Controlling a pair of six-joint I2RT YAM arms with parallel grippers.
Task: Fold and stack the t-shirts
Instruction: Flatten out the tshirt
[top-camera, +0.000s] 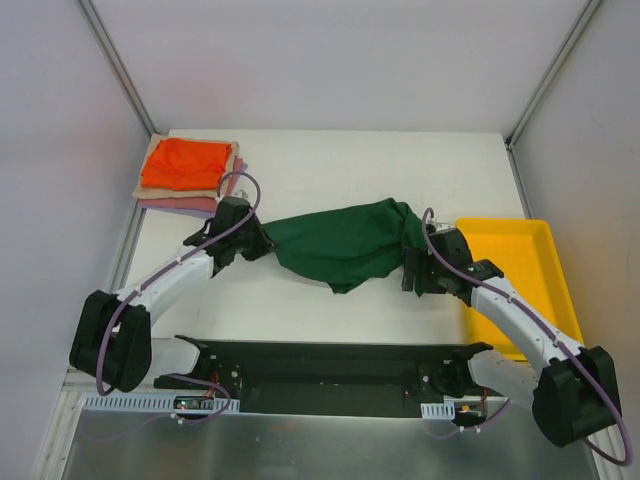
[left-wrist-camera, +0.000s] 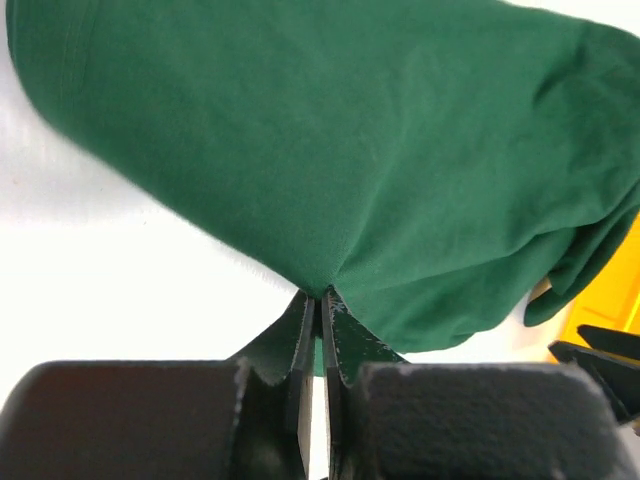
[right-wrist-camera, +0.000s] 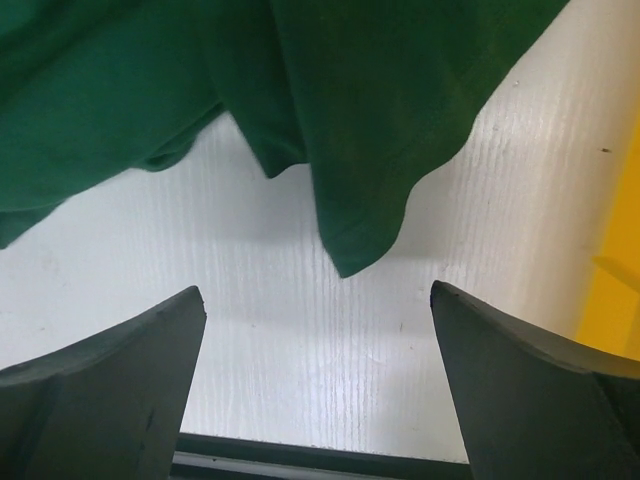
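A dark green t-shirt (top-camera: 345, 243) lies bunched across the middle of the white table. My left gripper (left-wrist-camera: 320, 296) is shut on the shirt's left edge, cloth pinched between its fingertips; in the top view it sits at the shirt's left end (top-camera: 258, 240). My right gripper (right-wrist-camera: 318, 292) stands open just short of the shirt's right end, with a corner of green cloth (right-wrist-camera: 350, 235) hanging a little beyond the fingertips and only table between them. Folded shirts are stacked at the back left, a bright orange one (top-camera: 184, 163) on top of tan and pink ones.
A yellow plastic tray (top-camera: 520, 270) sits at the right, close behind my right arm. A black rail (top-camera: 320, 375) runs along the near edge between the arm bases. Grey walls enclose the table on the left, back and right.
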